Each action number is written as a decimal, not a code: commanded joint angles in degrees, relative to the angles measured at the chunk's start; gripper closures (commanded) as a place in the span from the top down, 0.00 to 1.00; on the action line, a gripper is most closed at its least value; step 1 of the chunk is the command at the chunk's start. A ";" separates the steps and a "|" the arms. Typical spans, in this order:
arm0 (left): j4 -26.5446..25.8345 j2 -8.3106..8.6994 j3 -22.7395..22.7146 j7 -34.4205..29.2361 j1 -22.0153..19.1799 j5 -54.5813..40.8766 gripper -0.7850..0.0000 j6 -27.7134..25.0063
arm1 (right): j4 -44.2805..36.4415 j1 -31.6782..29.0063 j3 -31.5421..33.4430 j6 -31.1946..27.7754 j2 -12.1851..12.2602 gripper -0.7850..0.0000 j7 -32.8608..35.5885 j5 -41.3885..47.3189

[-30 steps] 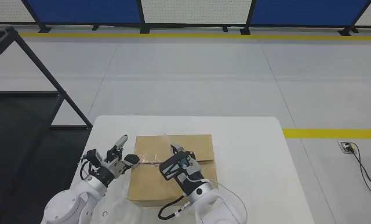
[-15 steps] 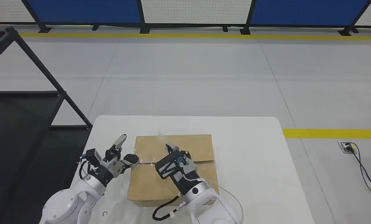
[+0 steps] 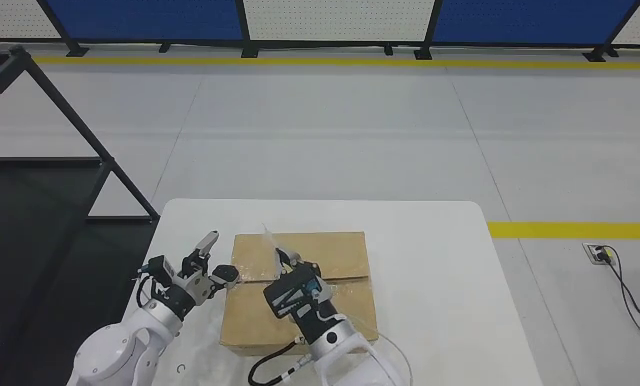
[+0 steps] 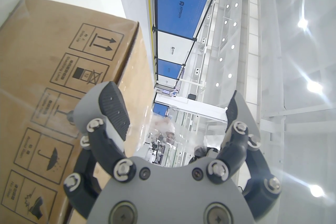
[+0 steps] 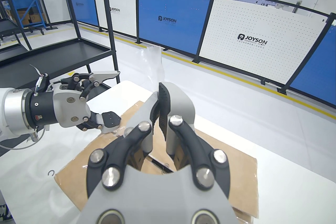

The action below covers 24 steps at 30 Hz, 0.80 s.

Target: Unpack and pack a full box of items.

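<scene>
- The white table (image 3: pixel 430 256) carries everything, with its near edge by the robot.
- A black metal rack (image 3: pixel 60 236) stands off the table's left side. A fence of blue and white panels (image 3: pixel 340 11) runs along the far end of the floor.
- The cardboard box (image 3: pixel 335 248) sits on the near middle of the table with its top flaps down. In the left wrist view its side (image 4: pixel 52 51) carries printed handling symbols.
- The right gripper (image 3: pixel 281 256) hangs over the left half of the box top, above the seam between the flaps. Its fingers are pressed together on a clear tape strip (image 3: pixel 268 236). In its own view the pads (image 5: pixel 164 96) meet with the strip between them, and the box top (image 5: pixel 231 156) lies directly beneath.
- The left gripper (image 3: pixel 218 258) is just off the box's left side, level with its top edge, with its jaws spread wide and nothing between them. The right wrist view shows it (image 5: pixel 114 97) with one finger raised well away from the box. The other finger's pad sits at the left rim and seems to rest on the cardboard, though the angle makes contact hard to confirm. In its own view the gripper (image 4: pixel 174 99) has the box wall close beside one finger.
- The clear tape strip (image 5: pixel 155 62) rises from the right gripper's fingertips, bent toward the far left above the box's far-left part.
</scene>
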 commanded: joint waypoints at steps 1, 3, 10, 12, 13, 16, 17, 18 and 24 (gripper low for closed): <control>0.02 0.01 0.03 0.02 -0.03 -0.04 1.00 0.05 | 0.19 0.33 -0.26 -0.21 -0.11 0.00 -0.36 0.55; 0.05 0.01 0.06 -0.07 -0.04 -0.13 1.00 -0.01 | 0.22 0.45 -0.49 -0.43 -0.20 0.00 -1.14 1.24; -0.14 -0.02 0.84 -0.03 0.14 0.13 1.00 0.05 | -0.73 -0.60 -1.06 0.93 -0.34 0.00 -4.93 1.22; -0.22 -0.02 1.05 -0.14 0.21 0.21 1.00 0.08 | -1.00 -1.01 -1.02 1.11 -0.34 0.00 -5.31 1.31; -0.27 -0.02 1.14 -0.15 0.24 0.30 1.00 0.08 | -1.15 -1.20 -0.95 1.30 -0.34 0.00 -5.42 1.43; -0.40 -0.01 1.32 -0.05 0.37 0.59 1.00 0.03 | -1.55 -1.78 -0.62 2.23 -0.39 0.00 -4.96 1.97; -0.42 -0.01 1.33 -0.01 0.39 0.60 1.00 0.02 | -1.65 -1.95 -0.46 2.54 -0.40 0.00 -4.76 2.08; -0.44 -0.01 1.34 0.01 0.40 0.59 1.00 0.01 | -1.74 -2.18 -0.24 2.97 -0.42 0.00 -4.60 2.39; -0.52 0.03 1.51 0.01 0.38 0.85 1.00 0.25 | -2.11 -3.28 1.06 4.65 -0.43 0.00 -5.23 3.46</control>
